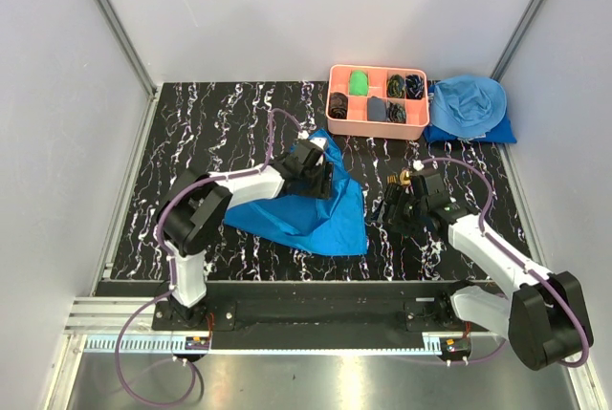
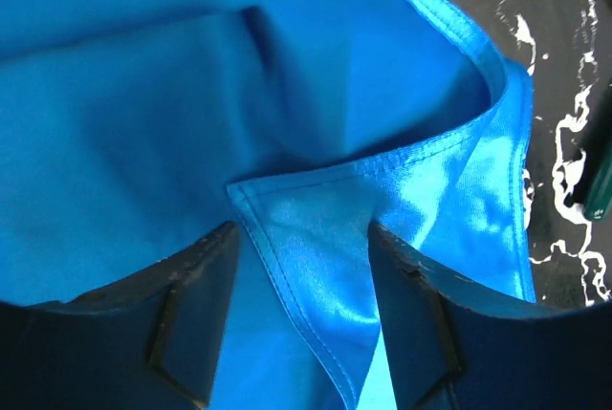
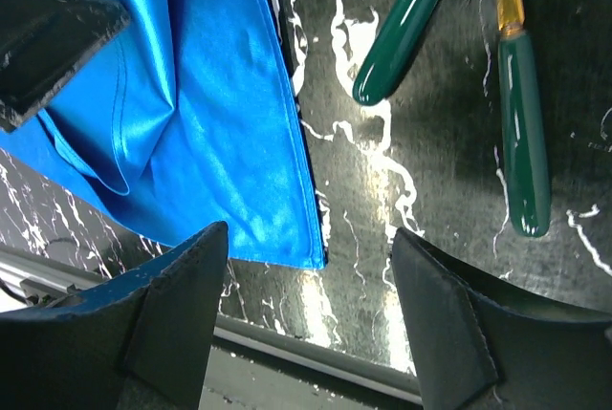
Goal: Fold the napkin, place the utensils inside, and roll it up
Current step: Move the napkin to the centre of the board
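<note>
Both left fingers (image 2: 191, 334) stand apart astride a hemmed corner of the napkin (image 1: 306, 214), rumpled on the tabletop (image 1: 229, 123), while the right fingers (image 3: 163, 314) hang open over the utensils (image 3: 524, 133) beside it, so a shallow pinch could drop the corner and skew the fold.

Top external: high, from near edge, overlooking whole table (image 1: 229, 114). Wrist views: close, angled downward; both share napkin (image 3: 220, 114) edge.

The royal-blue napkin (image 1: 316, 214) is lying rumpled mid-worktop, with the green-handled utensils (image 3: 524, 142) lying side by side just right.
</note>
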Action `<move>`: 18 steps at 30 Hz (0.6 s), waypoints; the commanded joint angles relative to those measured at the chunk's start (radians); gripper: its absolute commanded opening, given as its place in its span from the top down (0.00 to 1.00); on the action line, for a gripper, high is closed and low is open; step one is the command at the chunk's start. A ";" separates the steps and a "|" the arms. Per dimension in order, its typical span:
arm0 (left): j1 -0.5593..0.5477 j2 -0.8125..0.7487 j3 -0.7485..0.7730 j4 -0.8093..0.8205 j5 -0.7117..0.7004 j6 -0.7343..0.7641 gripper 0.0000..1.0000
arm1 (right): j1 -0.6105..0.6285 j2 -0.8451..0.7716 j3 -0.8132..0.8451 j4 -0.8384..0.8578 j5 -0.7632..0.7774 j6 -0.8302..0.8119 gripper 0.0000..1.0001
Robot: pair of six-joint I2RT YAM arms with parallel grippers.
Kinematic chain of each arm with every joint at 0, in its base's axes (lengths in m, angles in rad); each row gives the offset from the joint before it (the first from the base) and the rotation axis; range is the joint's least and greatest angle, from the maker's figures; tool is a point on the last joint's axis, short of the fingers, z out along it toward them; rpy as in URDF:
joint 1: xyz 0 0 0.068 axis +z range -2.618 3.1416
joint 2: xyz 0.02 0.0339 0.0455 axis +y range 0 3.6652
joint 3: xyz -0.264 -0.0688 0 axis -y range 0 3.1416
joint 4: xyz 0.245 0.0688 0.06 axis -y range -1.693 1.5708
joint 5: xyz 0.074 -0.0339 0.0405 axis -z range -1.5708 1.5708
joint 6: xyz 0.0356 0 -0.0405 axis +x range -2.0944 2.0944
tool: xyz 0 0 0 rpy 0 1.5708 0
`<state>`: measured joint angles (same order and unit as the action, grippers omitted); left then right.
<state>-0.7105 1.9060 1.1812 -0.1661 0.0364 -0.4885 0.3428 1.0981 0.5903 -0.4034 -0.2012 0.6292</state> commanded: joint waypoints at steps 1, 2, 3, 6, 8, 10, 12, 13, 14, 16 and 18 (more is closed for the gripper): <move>0.000 -0.016 0.009 0.010 -0.066 0.025 0.36 | 0.025 -0.032 0.002 -0.037 0.019 0.035 0.23; 0.000 -0.013 0.005 0.016 -0.069 0.025 0.36 | 0.027 -0.032 -0.009 -0.035 0.020 0.041 0.23; 0.003 -0.010 0.000 0.029 -0.066 0.027 0.36 | 0.030 -0.032 -0.012 -0.035 0.019 0.044 0.23; 0.005 0.010 0.006 0.059 -0.047 0.036 0.38 | 0.033 -0.030 -0.018 -0.034 0.022 0.049 0.23; 0.005 0.022 0.009 0.068 -0.043 0.045 0.41 | 0.035 -0.027 -0.014 -0.034 0.025 0.046 0.23; 0.006 0.033 0.018 0.069 -0.043 0.044 0.46 | 0.036 -0.024 -0.007 -0.034 0.029 0.044 0.23; 0.011 0.042 0.024 0.066 -0.043 0.042 0.51 | 0.039 -0.014 -0.001 -0.034 0.032 0.040 0.23; 0.014 0.051 0.026 0.063 -0.043 0.039 0.54 | 0.041 -0.009 0.002 -0.034 0.034 0.037 0.23; 0.017 0.054 0.028 0.063 -0.043 0.039 0.56 | 0.044 0.000 0.005 -0.035 0.034 0.037 0.23; 0.020 0.059 0.028 0.065 -0.041 0.039 0.65 | 0.050 0.008 0.006 -0.034 0.039 0.038 0.23; 0.022 0.050 0.025 0.063 -0.041 0.042 0.74 | 0.062 0.019 0.006 -0.032 0.045 0.037 0.23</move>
<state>-0.6971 1.9377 1.1858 -0.1093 0.0063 -0.4606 0.3805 1.1007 0.5770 -0.4393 -0.1905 0.6613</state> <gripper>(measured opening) 0.330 0.770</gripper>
